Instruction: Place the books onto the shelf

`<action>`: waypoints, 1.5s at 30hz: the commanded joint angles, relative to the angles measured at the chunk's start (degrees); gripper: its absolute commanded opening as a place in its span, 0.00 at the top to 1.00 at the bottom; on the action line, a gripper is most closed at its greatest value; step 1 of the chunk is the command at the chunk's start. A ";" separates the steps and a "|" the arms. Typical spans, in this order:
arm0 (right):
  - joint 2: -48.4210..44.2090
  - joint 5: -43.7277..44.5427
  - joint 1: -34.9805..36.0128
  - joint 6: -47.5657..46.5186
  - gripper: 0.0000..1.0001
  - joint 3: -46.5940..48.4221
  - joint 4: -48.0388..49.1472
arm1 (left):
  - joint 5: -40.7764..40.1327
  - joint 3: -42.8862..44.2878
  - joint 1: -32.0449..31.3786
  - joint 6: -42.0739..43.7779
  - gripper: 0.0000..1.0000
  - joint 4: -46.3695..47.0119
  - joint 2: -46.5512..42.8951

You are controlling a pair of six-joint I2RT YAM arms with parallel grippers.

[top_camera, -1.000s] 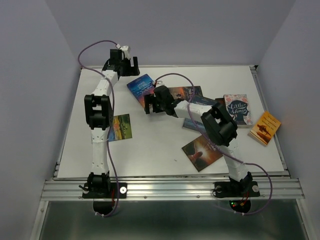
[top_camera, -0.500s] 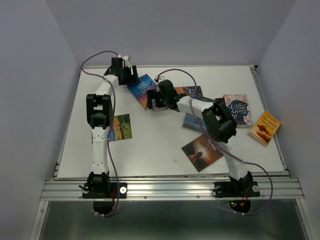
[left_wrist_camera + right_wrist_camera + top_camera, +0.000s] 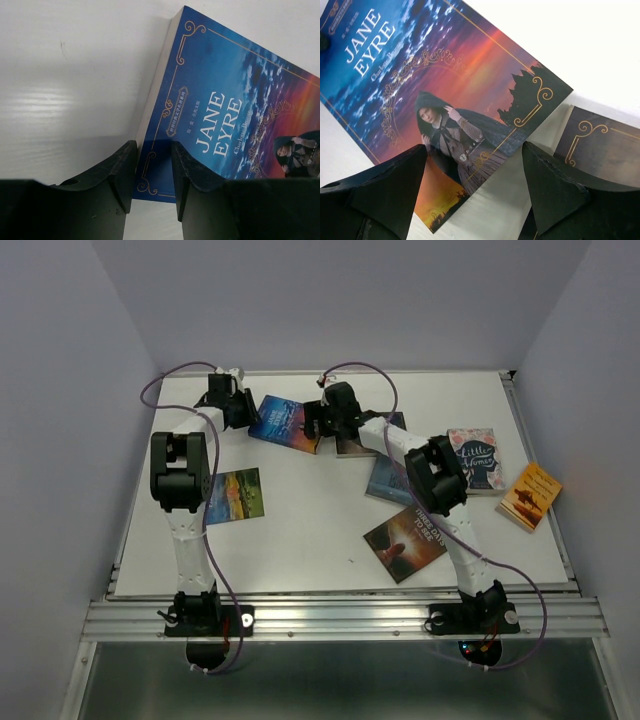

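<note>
**Desk:** One entry first: Jane Eyre, location and heading?

**Operator:** I log it flat on the table, cover up, in the far half. Long axis runs across the table, left to right, the right end slightly nearer me. Head end left, foot end right.

**Desk:** Tools?

**Operator:** Left tool: jaws a narrow gap apart, astride a head-end corner, nothing clamped. Right tool: jaws wide, above the foot end.

Soft, even light from above gives you a bright white worktop with faint shadows. In your left wrist view a pale glare streak crosses it, and the left claw looms dark, slightly blurred.
</note>
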 commanded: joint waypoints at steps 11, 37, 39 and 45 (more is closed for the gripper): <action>2.07 -0.02 -0.32 -5.26 0.09 3.21 0.23 | -4.53 -8.44 -2.88 -4.14 0.51 -3.41 -9.86; -41.07 12.81 -7.35 10.38 0.00 -38.96 -1.79 | -1.64 -26.71 -10.51 -6.17 0.01 0.72 -43.00; -46.41 12.47 -10.32 12.22 0.00 -45.27 -1.61 | -1.37 -26.89 -14.89 -5.11 0.01 0.71 -42.65; -56.80 5.79 -19.81 15.49 0.00 -60.93 2.94 | 6.18 -26.46 -23.61 -4.05 0.01 6.51 -36.95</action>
